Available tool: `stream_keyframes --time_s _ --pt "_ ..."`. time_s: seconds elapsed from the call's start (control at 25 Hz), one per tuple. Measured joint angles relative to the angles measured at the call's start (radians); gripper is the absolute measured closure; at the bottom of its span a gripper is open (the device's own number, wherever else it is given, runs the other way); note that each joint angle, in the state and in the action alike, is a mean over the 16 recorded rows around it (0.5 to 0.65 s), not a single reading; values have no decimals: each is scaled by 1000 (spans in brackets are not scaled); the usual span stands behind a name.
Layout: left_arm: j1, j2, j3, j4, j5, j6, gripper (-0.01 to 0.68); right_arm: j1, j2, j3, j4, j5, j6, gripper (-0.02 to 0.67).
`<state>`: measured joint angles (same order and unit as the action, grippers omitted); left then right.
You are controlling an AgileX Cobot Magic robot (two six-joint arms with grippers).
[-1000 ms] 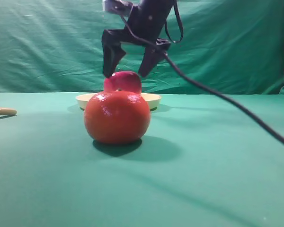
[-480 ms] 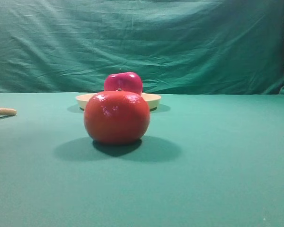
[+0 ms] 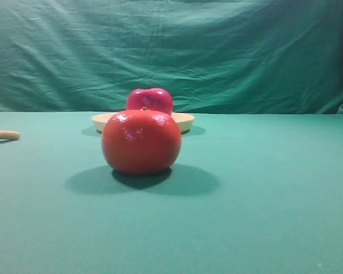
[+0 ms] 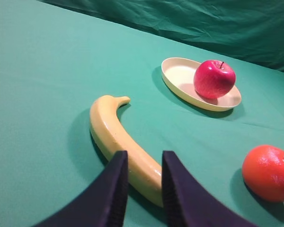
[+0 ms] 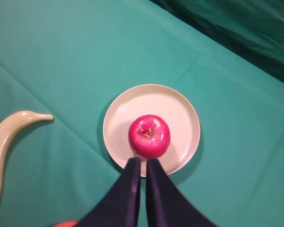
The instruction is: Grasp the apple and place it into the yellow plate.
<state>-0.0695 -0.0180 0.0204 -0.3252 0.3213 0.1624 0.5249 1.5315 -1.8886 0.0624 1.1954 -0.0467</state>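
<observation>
Already the apple (image 5: 149, 136) sits inside the plate (image 5: 180, 106), upright with its stem up, toward the plate's near side in the right wrist view and clear of the rim. By our reading the placing is done, so what remains is only to keep it there.

We see our right gripper (image 5: 142, 163) high above the plate with its jaws nearly together and nothing between them. Our left gripper (image 4: 144, 163) hangs low over the banana (image 4: 116, 137), jaws a narrow gap apart and empty.

What could go wrong: a round apple on a shallow, low-rimmed plate would roll out if nudged, so a careless descent by the right arm is the main risk. The left arm, so close to the banana, could shove it if it dropped or swung.

For room, we have open cloth (image 3: 263, 200) right of the plate and beyond it up to the backdrop. The red fruit (image 3: 141, 141) stands well apart from the plate, toward the exterior camera, and the banana lies to the plate's left.
</observation>
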Motion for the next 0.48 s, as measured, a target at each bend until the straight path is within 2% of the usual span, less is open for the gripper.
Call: stream_keyframes --time_s 0.48 --pt "0 0 0 0 0 0 516 0 -474 543 -4 -209 0 649"
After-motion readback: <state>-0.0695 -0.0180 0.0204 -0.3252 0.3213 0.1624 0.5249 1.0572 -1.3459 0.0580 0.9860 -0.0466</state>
